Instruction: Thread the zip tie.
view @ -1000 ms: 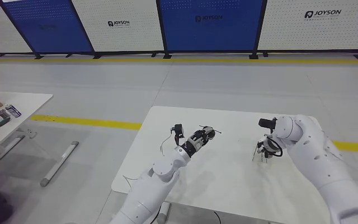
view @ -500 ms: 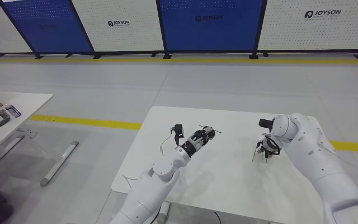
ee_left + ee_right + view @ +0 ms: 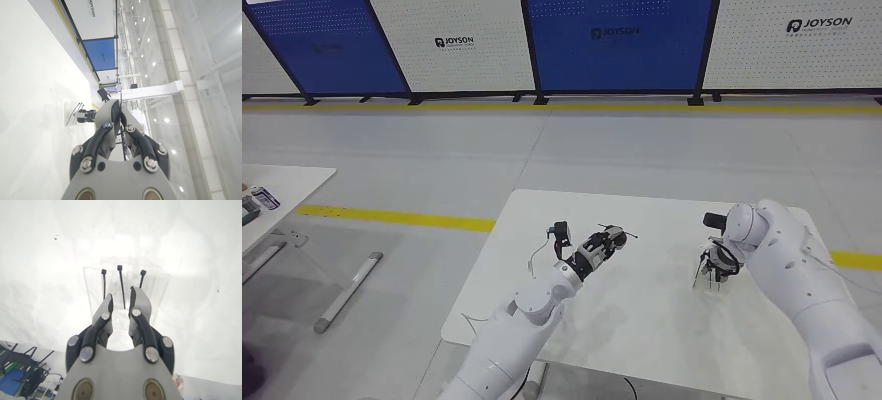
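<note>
My left gripper is shut on a thin black zip tie that runs between its pads and pokes out past the tips; in the top view this gripper hovers over the middle of the white table with the tie's end sticking out. My right gripper is open just above a clear plastic stand that holds three upright black zip ties, and the middle tie lies in line with the gap between the fingers. From above, the right gripper is over the stand near the table's right side.
The stand and the other arm's gripper appear far off in the left wrist view. A pale cable loops by the left forearm. Yellow floor tape runs beyond the table, and a second table stands at far left.
The right arm has shifted slightly toward the stand, its elbow drawing inward. The left arm and its zip tie have stayed where they were.
</note>
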Action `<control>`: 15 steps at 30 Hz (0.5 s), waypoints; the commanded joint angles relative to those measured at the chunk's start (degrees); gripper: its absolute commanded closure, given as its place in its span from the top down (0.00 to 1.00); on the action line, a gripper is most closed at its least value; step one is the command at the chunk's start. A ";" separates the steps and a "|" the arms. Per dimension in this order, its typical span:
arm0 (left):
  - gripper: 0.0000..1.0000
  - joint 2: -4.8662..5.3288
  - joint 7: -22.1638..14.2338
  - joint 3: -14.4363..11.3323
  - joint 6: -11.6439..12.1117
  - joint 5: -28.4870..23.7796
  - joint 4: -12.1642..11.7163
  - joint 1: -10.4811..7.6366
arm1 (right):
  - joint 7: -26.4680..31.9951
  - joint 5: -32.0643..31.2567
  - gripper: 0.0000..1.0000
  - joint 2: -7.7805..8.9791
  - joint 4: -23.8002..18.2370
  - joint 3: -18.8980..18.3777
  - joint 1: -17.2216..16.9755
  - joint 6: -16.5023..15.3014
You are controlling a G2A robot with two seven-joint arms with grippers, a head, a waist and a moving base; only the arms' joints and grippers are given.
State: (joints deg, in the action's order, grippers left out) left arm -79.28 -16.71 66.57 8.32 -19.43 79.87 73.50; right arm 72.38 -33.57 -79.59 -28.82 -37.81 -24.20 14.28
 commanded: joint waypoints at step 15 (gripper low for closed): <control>0.00 0.00 0.00 0.00 0.00 0.00 0.00 0.00 | -1.51 -0.36 0.24 -1.48 3.80 -0.19 1.23 -1.56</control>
State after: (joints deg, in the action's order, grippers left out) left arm -79.28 -16.71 66.57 8.32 -19.43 79.87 73.50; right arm 70.77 -33.88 -81.02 -25.19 -37.99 -22.95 12.74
